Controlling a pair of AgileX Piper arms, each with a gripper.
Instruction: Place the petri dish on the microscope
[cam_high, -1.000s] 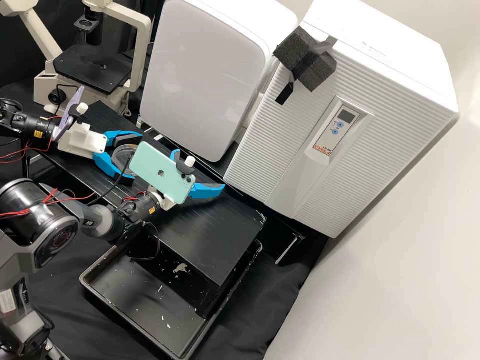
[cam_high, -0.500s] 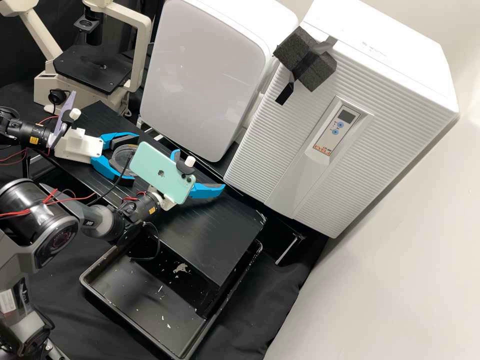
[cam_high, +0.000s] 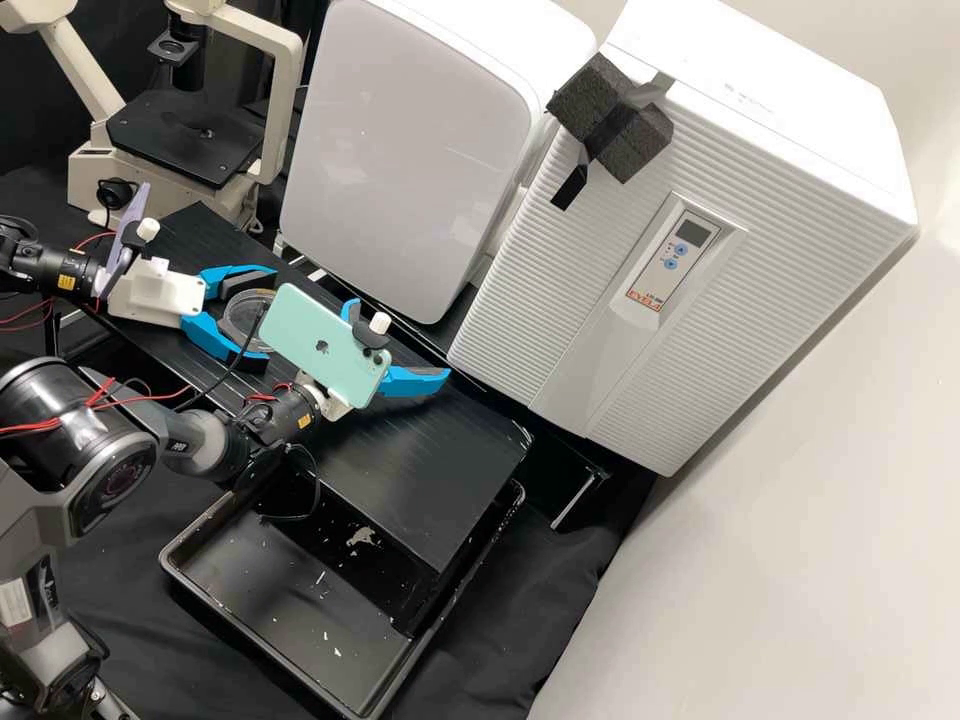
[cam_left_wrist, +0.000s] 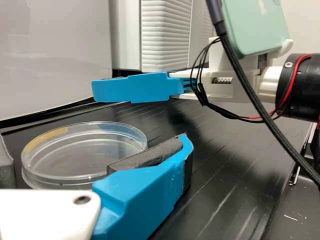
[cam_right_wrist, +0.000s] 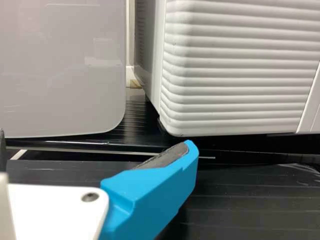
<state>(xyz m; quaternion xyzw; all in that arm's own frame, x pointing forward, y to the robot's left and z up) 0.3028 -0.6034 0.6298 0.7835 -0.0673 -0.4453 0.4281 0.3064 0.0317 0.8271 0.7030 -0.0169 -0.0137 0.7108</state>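
near: right gripper (cam_high: 400, 340), blue fingers spread | left beyond: left gripper (cam_high: 266, 318) spread around clear round plastic petri dish (cam_left_wrist: 82, 152) on black ridged board (cam_high: 420, 480); off-centre closing could skid it | far left: cream-framed, black-staged microscope (cam_high: 182, 142); low carry could clip stage

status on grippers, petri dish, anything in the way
Left gripper open around petri dish; right gripper open, empty. Dish on black bench, not on microscope. Black cable nearby, possibly in the way.
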